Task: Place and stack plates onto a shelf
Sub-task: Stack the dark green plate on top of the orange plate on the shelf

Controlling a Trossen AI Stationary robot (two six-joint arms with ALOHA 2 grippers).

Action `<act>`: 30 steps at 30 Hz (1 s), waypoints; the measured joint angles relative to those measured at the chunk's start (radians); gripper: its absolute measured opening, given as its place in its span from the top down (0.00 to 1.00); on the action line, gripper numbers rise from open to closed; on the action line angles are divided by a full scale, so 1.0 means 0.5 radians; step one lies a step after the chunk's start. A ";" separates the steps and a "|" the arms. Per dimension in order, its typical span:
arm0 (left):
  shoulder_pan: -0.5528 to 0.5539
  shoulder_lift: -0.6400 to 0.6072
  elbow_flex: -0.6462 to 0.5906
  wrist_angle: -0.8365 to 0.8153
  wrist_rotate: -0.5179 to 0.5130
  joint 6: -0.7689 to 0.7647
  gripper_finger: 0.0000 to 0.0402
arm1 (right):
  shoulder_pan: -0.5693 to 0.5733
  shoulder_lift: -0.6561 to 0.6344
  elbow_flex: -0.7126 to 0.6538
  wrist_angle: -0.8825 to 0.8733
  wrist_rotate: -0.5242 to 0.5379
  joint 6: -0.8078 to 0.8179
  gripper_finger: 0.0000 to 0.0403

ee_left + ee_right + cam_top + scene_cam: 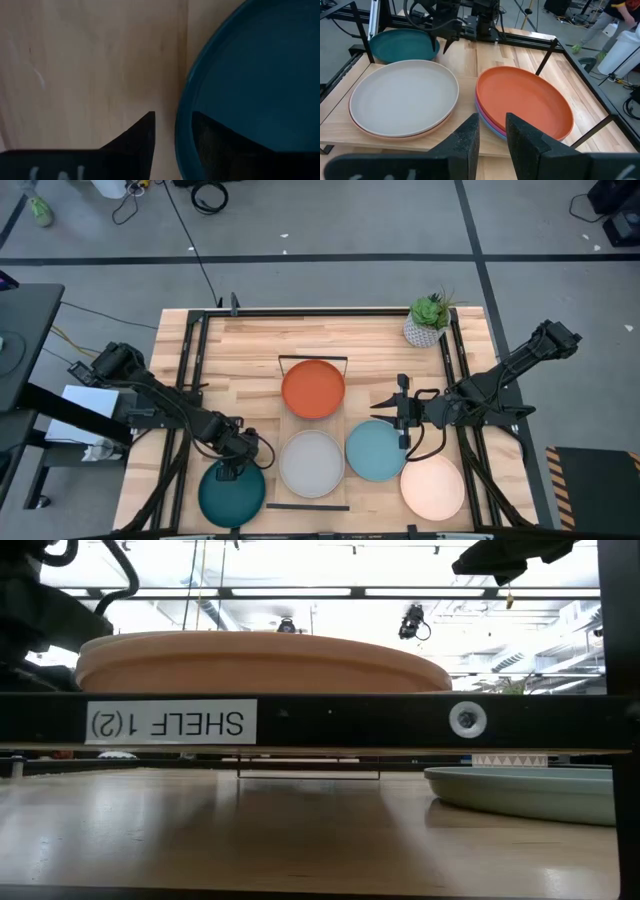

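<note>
The teal plate [231, 498] lies flat on the table near its near-left corner. My left gripper [232, 471] points down at its far rim, open, with one finger outside the rim [182, 131] and one above the inside. The shelf [345, 442] carries an orange-topped stack [313, 388] at its far end and a pale grey plate [311, 463] over a peach one at its near end. A light blue plate [376, 450] and a peach plate [433, 487] lie on the table right of the shelf. My right gripper [403, 416] hovers narrowly open over the light blue plate's far right edge. My left gripper [173, 131] straddles the teal plate's far rim from above, pointing down. Bare wood shows between the outer finger [142, 135] and the rim. Whether the inner finger [212, 137] touches the plate, I cannot tell. The plate lies flat on the table.
A small white pot with a green plant [428, 320] stands at the far right corner. Black frame rails [190, 360] run along the table's left and right sides. In the low view a labelled black shelf bar [320, 722] crosses the picture. Bare wood shows at the far edge.
</note>
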 joint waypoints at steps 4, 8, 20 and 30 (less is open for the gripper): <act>-0.001 -0.001 0.000 0.018 0.009 0.060 0.81 | 0.000 0.000 0.000 -0.001 0.000 0.010 0.75; 0.008 -0.001 0.001 -0.016 0.019 0.089 0.96 | 0.000 0.000 0.000 -0.001 0.000 0.016 0.75; 0.379 -0.610 0.157 -0.696 0.011 -0.156 0.97 | 0.000 0.000 -0.001 0.003 0.001 0.014 0.75; 1.134 -0.936 0.373 -0.757 -0.149 -0.741 0.96 | -0.005 0.000 -0.001 0.007 0.003 -0.007 0.75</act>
